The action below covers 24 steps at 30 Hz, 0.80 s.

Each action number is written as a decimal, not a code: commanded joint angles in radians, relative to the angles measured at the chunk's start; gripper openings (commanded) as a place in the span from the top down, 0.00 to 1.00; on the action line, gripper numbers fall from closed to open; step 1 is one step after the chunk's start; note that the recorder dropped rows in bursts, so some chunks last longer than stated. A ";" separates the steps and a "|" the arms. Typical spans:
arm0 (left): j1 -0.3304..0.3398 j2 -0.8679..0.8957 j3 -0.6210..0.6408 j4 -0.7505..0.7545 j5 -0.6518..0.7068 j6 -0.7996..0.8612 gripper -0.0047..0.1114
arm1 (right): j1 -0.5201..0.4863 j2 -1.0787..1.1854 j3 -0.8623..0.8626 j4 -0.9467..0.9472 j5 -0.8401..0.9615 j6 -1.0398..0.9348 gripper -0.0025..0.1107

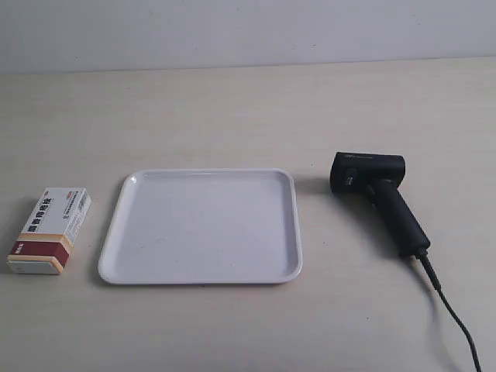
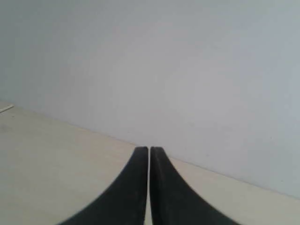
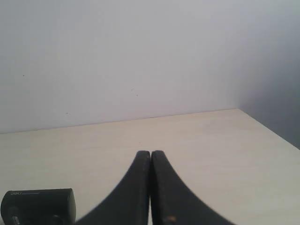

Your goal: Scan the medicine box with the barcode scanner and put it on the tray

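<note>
The white medicine box [image 1: 50, 230] with a dark red and orange band lies flat on the table at the exterior view's left, beside the tray. The flat white tray [image 1: 116, 232] sits in the middle with nothing on it. The black barcode scanner [image 1: 377, 195] lies on its side at the exterior view's right, its cable [image 1: 453, 314] trailing toward the near edge. No arm shows in the exterior view. My left gripper [image 2: 149, 149] is shut on nothing above bare table. My right gripper [image 3: 150, 153] is shut on nothing; the scanner's head [image 3: 38, 205] shows beside it.
A pale wall [image 1: 248, 31] rises behind the light wooden table [image 1: 232, 108]. In the right wrist view the table runs back to a corner, with a darker side wall at the right.
</note>
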 commanded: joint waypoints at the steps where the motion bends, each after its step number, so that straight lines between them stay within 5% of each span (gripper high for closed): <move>1: 0.001 -0.006 0.000 0.065 0.079 0.135 0.92 | -0.006 -0.007 0.005 -0.002 -0.002 -0.005 0.98; 8: 0.001 -0.006 0.000 0.056 0.146 0.171 0.93 | -0.006 -0.007 0.005 -0.002 -0.002 -0.005 0.98; 17: 0.001 -0.006 0.000 0.022 0.095 -0.051 0.93 | -0.006 -0.007 0.005 0.095 -0.019 0.127 0.98; 24: 0.001 0.186 -0.173 0.023 0.015 -0.105 0.96 | -0.006 -0.007 0.005 0.192 -0.132 0.154 0.98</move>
